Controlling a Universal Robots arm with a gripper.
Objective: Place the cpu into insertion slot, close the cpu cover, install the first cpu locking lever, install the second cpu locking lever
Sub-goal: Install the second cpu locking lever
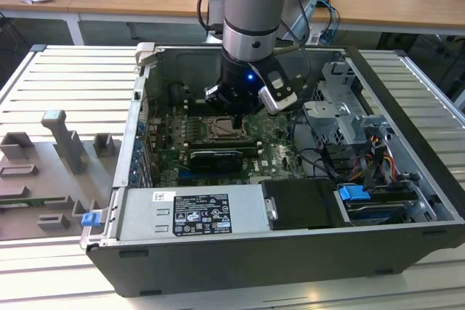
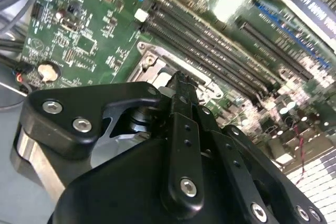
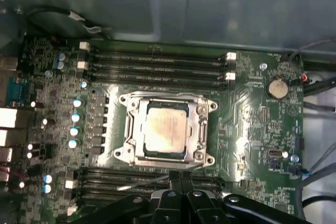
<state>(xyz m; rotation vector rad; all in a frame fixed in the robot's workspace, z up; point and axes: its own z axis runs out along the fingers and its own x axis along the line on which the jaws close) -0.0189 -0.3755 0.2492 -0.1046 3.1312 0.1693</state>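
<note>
An open computer case lies on its side on a slatted metal table, filling the middle of the exterior view. The robot arm comes down from the top centre of that frame into the case, and its gripper hangs just above the green board, right over the socket area.

In the first wrist view the insertion slot sits in the middle of the frame, ringed by the board. The cpu lies flat inside it, its pale metal top showing through the window of the cpu cover, which is folded down flat around the chip. A thin metal lever runs along the lower edge of the socket, slanting toward the lower left; whether it is latched cannot be told. Long black memory slots lie above the socket and more of them below it. A round coin battery sits at the upper right of the board.

The gripper's black fingers rise from the bottom centre of the first wrist view, pressed together with nothing between them, their tips just beside the lower edge of the socket. In the second wrist view the gripper fills the lower half of the frame, its closed tips over the corner of the socket frame, with memory slots running diagonally toward the lower right
</note>
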